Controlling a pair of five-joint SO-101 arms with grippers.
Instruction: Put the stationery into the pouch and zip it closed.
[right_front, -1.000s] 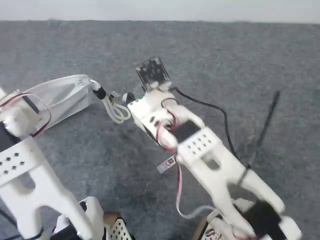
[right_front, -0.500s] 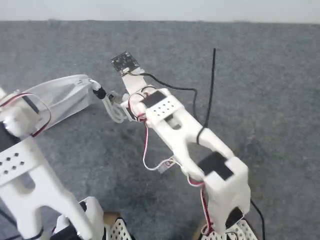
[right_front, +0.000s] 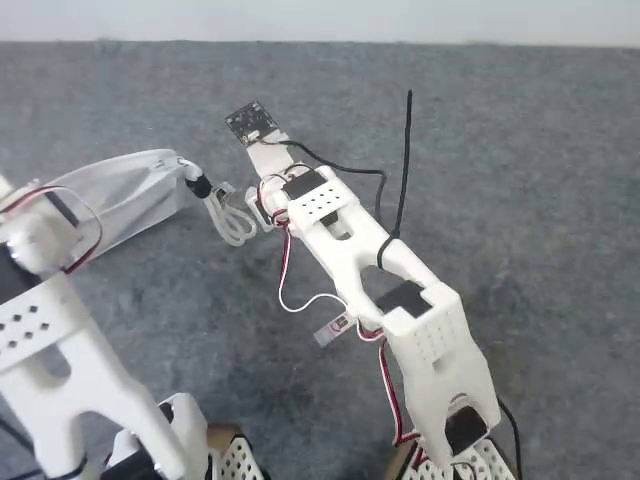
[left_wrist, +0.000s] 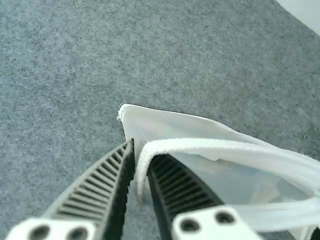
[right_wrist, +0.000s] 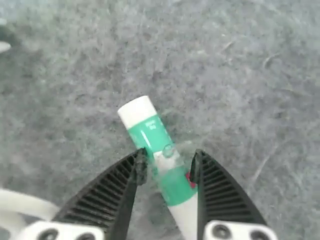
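Note:
The translucent white pouch (right_front: 120, 195) lies at the left of the grey carpet, its black zipper pull (right_front: 200, 185) and white loop strap (right_front: 232, 222) pointing toward the middle. My left gripper (left_wrist: 140, 150) is shut on the pouch's (left_wrist: 210, 160) white zipper edge at one corner. A green-and-white stick (right_wrist: 150, 130) lies between the open fingers of my right gripper (right_wrist: 167, 155), its white cap sticking out past the fingertips on the carpet. From above, the right gripper (right_front: 255, 210) sits right beside the loop strap (right_wrist: 20, 205), at the pouch's mouth end.
The left arm's white body (right_front: 50, 330) fills the lower left corner. A black cable (right_front: 405, 160) rises from the right arm. Bare carpet (right_front: 520, 200) stretches to the right and behind, up to the pale wall at the far edge.
My right arm has swung left and stretched toward the pouch's strap; over the last half second it only shifted slightly. Left arm and pouch have stayed put.

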